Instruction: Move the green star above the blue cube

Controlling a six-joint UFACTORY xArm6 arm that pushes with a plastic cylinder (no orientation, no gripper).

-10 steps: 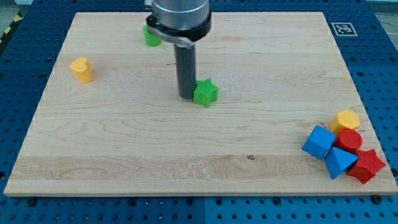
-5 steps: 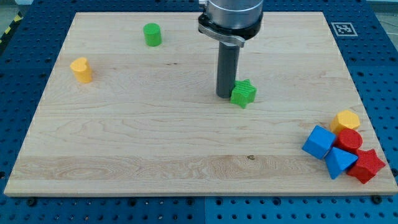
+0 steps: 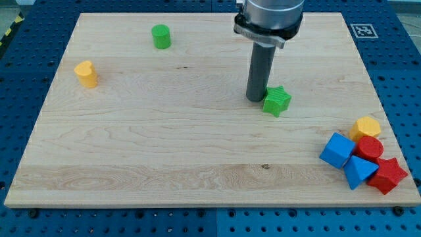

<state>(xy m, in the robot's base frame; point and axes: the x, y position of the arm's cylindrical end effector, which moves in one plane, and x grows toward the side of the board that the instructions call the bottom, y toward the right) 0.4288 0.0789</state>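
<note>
Pressing tip (image 3: 255, 99) against left side of green star (image 3: 277, 101), mid-surface (image 3: 197, 164). Carrying no fingers, rod only. Sitting well up-left of blue cube (image 3: 337, 150); remaining: pushing rightward until directly above it.

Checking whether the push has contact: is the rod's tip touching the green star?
Touching. The camera view shows my tip pressed against the view's left side of the green star, no board visible between them.
</note>
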